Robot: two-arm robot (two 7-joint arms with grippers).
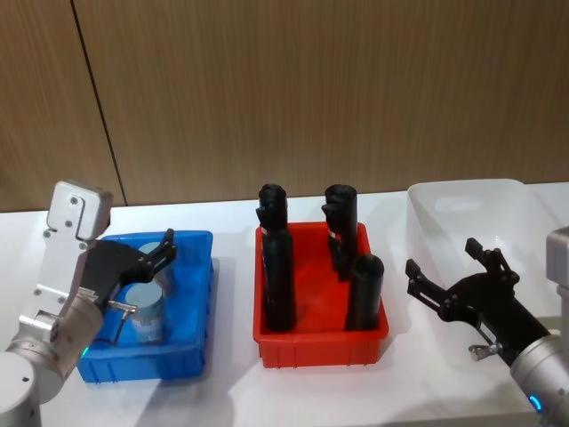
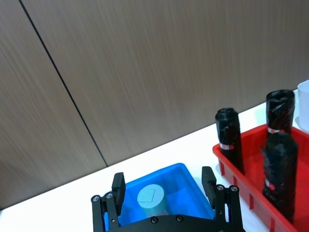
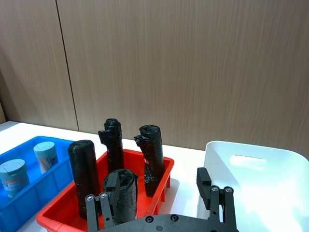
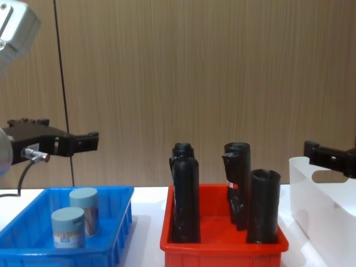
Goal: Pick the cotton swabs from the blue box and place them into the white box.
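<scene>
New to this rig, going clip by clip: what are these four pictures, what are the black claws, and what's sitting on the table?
This is a two-armed robot. One picture looks down from its head, one looks across from its chest, and two come from cameras on its wrists. The black claws are its grippers. The left gripper hovers open above the blue box, which holds two tubs of cotton swabs. The right gripper is open by the white box. Neither holds anything. Between the boxes stands a red tray with four black cylinders, all on a white table.

blue box (image 1: 142, 365) open above, black cylinders (image 1: 277, 276) alongside
</scene>
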